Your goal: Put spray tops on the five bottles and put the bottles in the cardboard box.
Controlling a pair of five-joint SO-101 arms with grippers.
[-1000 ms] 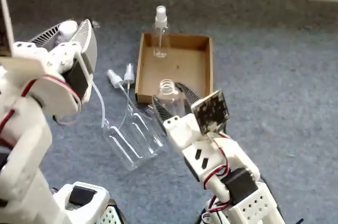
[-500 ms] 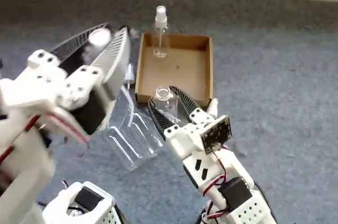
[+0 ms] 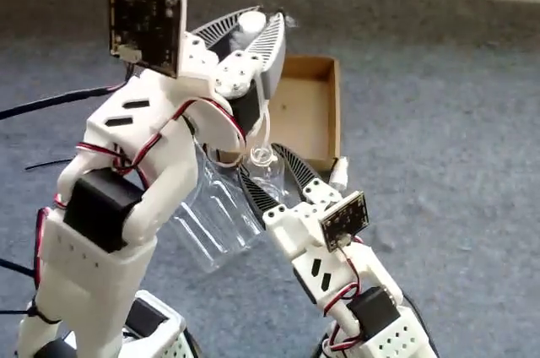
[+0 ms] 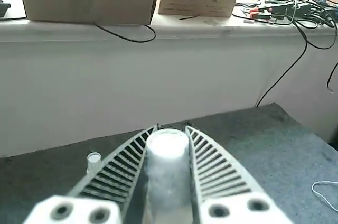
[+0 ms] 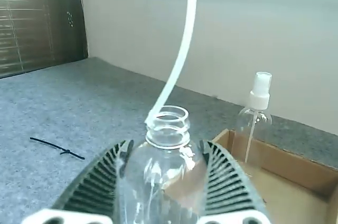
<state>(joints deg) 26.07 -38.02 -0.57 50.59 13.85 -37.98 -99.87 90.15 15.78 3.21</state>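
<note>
The brown cardboard box (image 3: 314, 113) lies open on the grey bench (image 3: 439, 122). Just before its near wall, the right end effector (image 5: 166, 150) grips a clear, uncapped bottle (image 5: 168, 129) upright. Above it, the left end effector (image 4: 170, 127) is clamped on a white spray top (image 4: 168, 171), whose thin tube (image 5: 182, 44) hangs to the bottle's rim.

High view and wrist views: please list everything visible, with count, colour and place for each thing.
box: one, brown, on the grey table.
capped bottle: one, clear, upright in the box.
open bottle: one, clear, beside the box.
lying bottles: count unclear, clear, on the table.
spray tops: more than one, white, one with its tube end at the open bottle's rim, another by the box's near right corner.
wire: one, black, on the table.
left fingers: shut on a spray top.
right fingers: shut on the open bottle.
</note>
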